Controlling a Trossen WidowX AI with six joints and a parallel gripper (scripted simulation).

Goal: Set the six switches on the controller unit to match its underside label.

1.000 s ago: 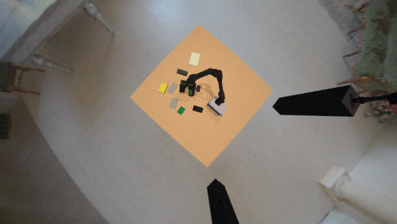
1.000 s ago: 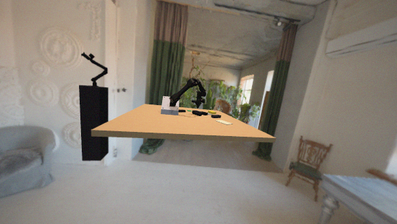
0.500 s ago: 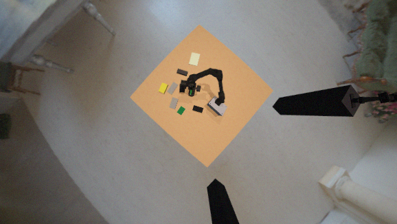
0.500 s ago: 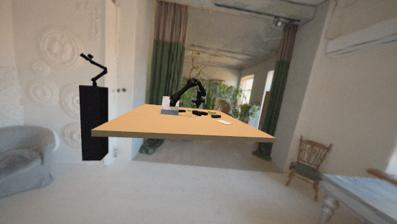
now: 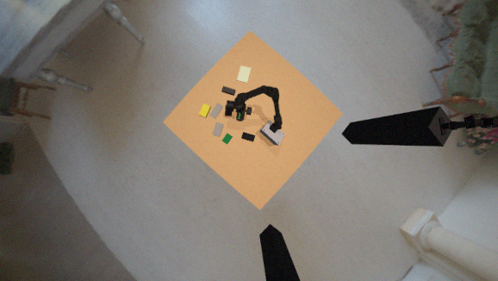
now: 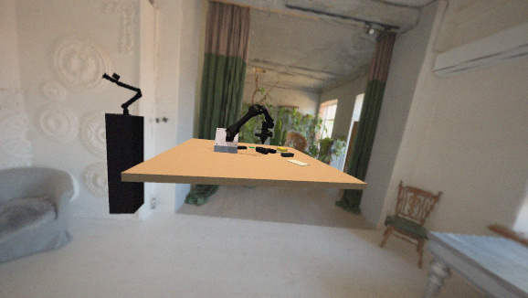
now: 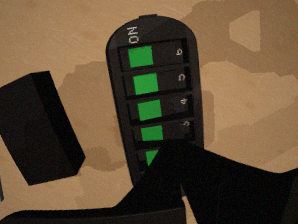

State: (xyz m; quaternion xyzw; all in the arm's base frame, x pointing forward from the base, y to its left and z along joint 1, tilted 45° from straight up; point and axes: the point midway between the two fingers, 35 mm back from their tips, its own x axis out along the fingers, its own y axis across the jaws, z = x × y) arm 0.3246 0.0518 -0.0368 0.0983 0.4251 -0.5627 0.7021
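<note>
The dark grey controller unit (image 7: 155, 30) (image 5: 239, 119) (image 6: 266, 150) sits on its base, switches up. In the wrist view, switches 6, 5, 4 and 3 show with their green ends on the left, the side marked ON. Part of switch 2's green end shows; switch 1 is hidden behind the fingers. Which ends are pressed down is hard to tell. The label underneath is hidden. My gripper (image 7: 172, 148) (image 6: 263, 141) is shut and empty, with its fingertips over the unit's lower part, near switches 2 and 3. Whether it touches them is unclear.
A black block (image 7: 37, 130) lies left of the unit. Around it on the bench (image 5: 258, 181) are a dark module (image 5: 228, 90), grey plates (image 5: 216, 110) (image 5: 218, 129), a yellow block (image 5: 204, 110), a green piece (image 5: 227, 138), a black module (image 5: 248, 136) and a cream sheet (image 5: 244, 73).
</note>
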